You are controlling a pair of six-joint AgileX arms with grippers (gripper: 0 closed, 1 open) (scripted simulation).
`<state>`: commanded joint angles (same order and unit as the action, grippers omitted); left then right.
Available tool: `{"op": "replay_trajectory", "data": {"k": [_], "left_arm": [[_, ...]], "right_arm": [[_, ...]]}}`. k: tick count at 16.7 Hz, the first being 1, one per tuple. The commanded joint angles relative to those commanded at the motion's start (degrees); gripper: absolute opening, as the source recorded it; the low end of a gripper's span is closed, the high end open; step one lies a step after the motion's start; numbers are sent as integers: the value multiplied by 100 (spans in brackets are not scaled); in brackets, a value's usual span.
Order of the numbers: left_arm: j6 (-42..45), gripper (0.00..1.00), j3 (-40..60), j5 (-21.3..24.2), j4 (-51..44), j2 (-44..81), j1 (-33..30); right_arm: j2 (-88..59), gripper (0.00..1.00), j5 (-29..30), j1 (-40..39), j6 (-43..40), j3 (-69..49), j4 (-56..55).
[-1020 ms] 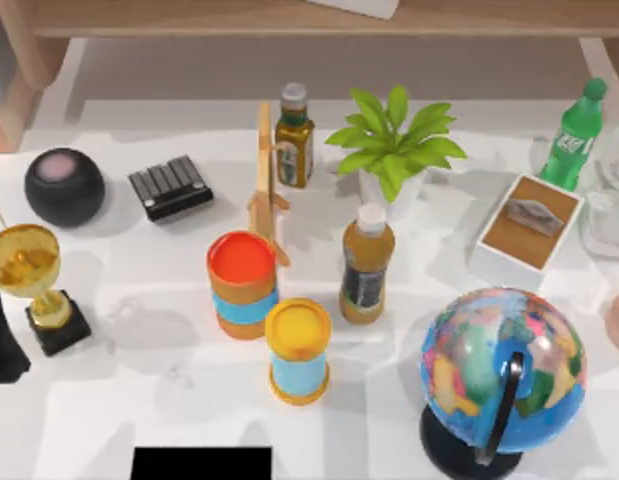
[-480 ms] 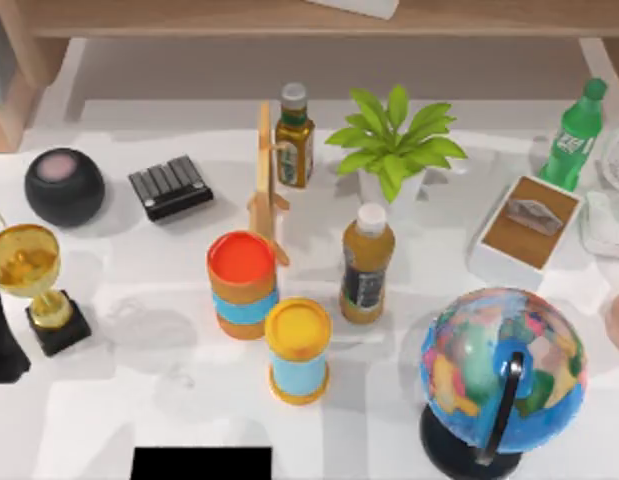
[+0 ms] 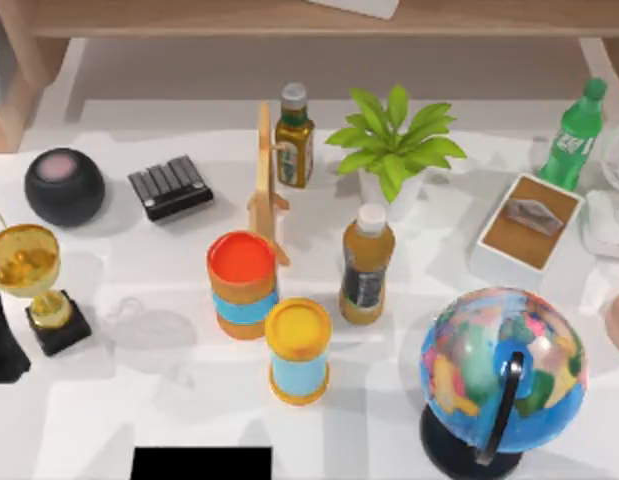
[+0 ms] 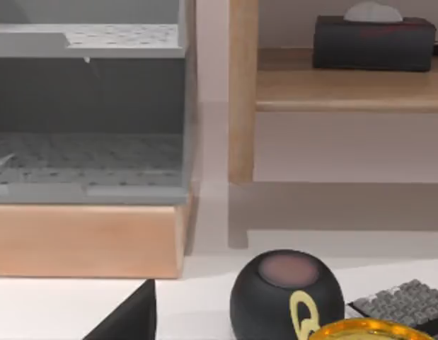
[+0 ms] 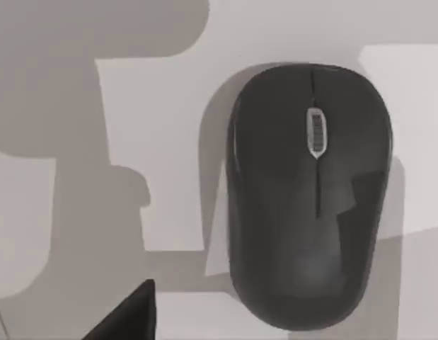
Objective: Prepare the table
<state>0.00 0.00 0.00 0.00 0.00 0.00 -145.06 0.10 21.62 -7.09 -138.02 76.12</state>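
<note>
White tabletop, the table (image 3: 139,400), spreads under a light wooden shelf unit (image 3: 289,20) and is crowded. I take the globe (image 3: 501,365) as my landmark: left of it stand a yellow-lidded can (image 3: 298,350), a red-lidded can (image 3: 243,283) and a juice bottle (image 3: 367,263); behind it sit a potted plant (image 3: 394,145), an open box (image 3: 530,226) and a green bottle (image 3: 573,135); far to its left are a gold trophy (image 3: 31,275), a black speaker (image 3: 64,186) and a small keyboard (image 3: 170,186). I judge the task barely begun, with nothing cleared yet. My right wrist view looks straight down on a black mouse (image 5: 309,191), so picking that up seems the likely next move, calling for a centred descent. I cannot tell whether either gripper's fingers are open or closed. The globe and box crowd any reach on that side.
</note>
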Motion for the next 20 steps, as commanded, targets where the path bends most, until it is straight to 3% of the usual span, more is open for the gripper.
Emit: {"op": "replay_trajectory", "data": {"k": [7, 20], "left_arm": [[0, 100, 0, 0, 0, 0, 0], [0, 100, 0, 0, 0, 0, 0]], "right_arm": [[-332, 100, -30, -81, -13, -335, 120], [-384, 100, -28, -87, -7, 243, -511]]}}
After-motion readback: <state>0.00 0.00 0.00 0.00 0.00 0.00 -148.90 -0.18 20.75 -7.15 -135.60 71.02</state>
